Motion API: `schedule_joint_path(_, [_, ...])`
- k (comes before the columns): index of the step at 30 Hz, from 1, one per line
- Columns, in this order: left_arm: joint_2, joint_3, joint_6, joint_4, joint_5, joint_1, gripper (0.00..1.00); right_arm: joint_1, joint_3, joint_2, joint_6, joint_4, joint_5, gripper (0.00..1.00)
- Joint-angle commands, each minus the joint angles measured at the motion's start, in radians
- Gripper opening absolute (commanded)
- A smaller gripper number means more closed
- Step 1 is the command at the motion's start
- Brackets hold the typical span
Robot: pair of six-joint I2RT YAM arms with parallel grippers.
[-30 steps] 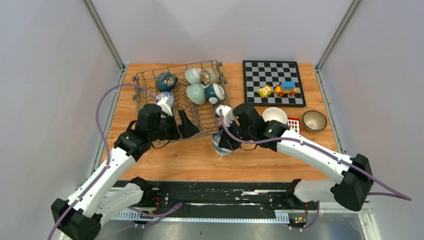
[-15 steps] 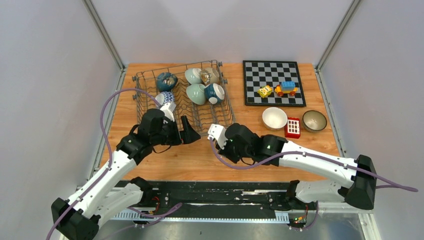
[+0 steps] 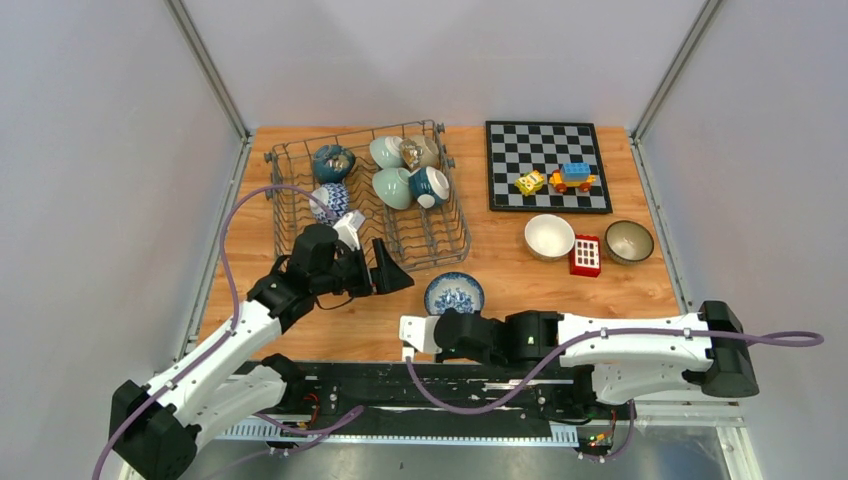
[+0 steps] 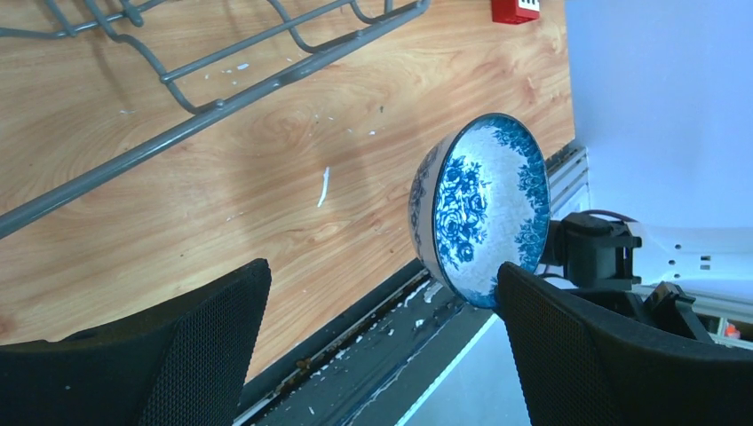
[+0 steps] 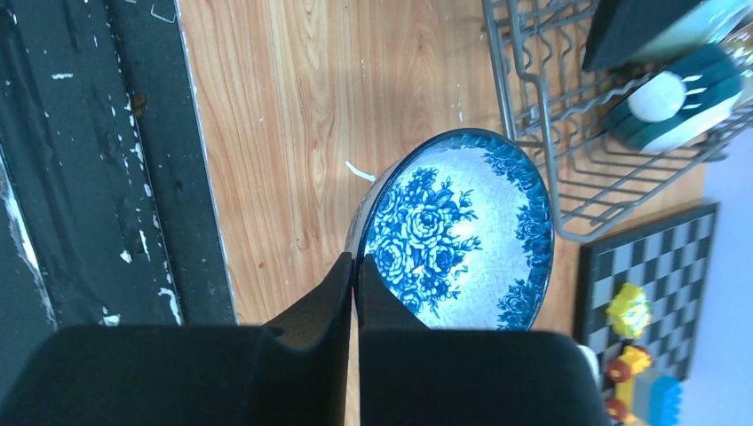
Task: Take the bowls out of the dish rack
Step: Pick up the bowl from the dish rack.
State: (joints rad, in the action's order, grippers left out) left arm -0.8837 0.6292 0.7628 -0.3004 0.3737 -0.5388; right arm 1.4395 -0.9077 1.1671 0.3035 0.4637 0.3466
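Note:
A blue-and-white rose-patterned bowl (image 3: 454, 293) (image 5: 457, 231) (image 4: 484, 209) faces up just in front of the grey wire dish rack (image 3: 290, 165). My right gripper (image 3: 455, 317) (image 5: 355, 266) is shut on its near rim, one finger inside and one outside. In the rack sit several bowls: dark teal (image 3: 333, 162), blue-patterned (image 3: 329, 199), pale green (image 3: 391, 187), beige (image 3: 421, 151), teal-and-white (image 3: 430, 186) (image 5: 684, 111). The left gripper (image 3: 385, 268) (image 4: 382, 284) hangs open and empty at the rack's front edge, left of the held bowl.
A white bowl (image 3: 549, 237) and a brown-rimmed bowl (image 3: 629, 241) stand on the table at the right with a red block (image 3: 585, 255) between them. A chessboard (image 3: 545, 165) with toy blocks lies at the back right. The table's black near edge (image 5: 133, 177) runs beside the held bowl.
The right arm has swung down toward the near edge, carrying the blue-and-white bowl away from the rack. The left gripper has shifted a little right and nearer, still open.

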Motion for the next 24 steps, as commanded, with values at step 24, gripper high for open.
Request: schedule_joint_path(24, [-0.267,0.429,-0.552,-0.430,-0.280,-0.269,0.98,0.230,-0.017,-0.068,0.258,0.014,0.149,0.00])
